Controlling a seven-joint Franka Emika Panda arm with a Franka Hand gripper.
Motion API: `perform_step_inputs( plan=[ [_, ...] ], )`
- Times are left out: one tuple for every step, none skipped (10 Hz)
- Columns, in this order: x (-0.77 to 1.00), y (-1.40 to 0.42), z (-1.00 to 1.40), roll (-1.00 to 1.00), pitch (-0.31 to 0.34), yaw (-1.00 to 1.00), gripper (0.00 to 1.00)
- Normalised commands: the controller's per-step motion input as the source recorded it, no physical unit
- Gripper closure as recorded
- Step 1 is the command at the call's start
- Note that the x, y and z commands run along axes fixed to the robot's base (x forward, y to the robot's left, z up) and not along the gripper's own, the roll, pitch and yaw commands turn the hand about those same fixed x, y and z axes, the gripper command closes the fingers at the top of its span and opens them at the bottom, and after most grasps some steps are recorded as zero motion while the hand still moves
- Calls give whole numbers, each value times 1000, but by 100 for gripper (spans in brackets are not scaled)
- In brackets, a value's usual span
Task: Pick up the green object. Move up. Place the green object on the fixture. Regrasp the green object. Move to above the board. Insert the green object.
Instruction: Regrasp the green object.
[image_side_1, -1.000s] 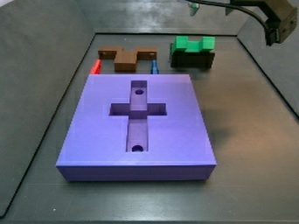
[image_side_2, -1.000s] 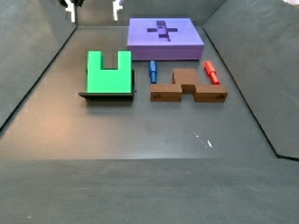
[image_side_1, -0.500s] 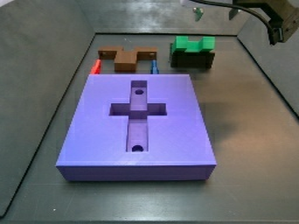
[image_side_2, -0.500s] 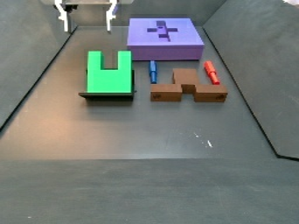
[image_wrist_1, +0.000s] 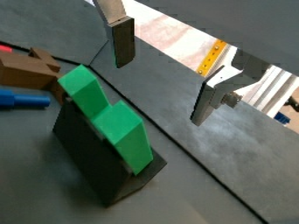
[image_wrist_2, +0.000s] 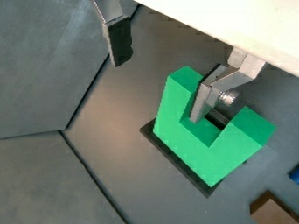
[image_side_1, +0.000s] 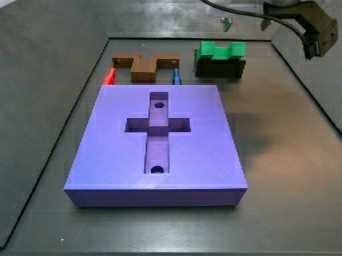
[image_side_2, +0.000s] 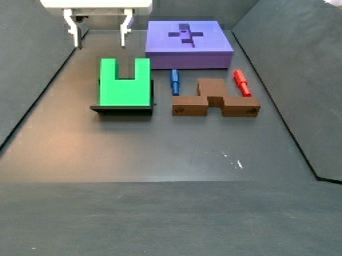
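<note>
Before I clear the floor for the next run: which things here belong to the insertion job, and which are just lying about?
Part of the job:
- green object, resting on the fixture
- board
- gripper, open, hovering behind the green object, holding nothing

Lying about:
- brown cross-shaped piece
- blue peg
- red peg

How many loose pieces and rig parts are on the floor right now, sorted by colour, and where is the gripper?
Green: 1, the green object, resting on the fixture
Dark: 1, the fixture
Purple: 1, the board
Brown: 1, the cross-shaped piece
Blue: 1, a peg
Red: 1, a peg
Total: 6
The gripper hangs open above, holding nothing.
</note>
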Motion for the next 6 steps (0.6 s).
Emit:
perform_step_inputs(
  plan=[
    [229,0,-137,-26,14,0,0],
    [117,0,-254,0,0,0,0],
    [131,0,-329,34,0,54,0],
    [160,0,-366,91,0,131,0],
    [20,0,-411,120,-3,211,0],
    [0,0,-371,117,0,209,0]
  ],
)
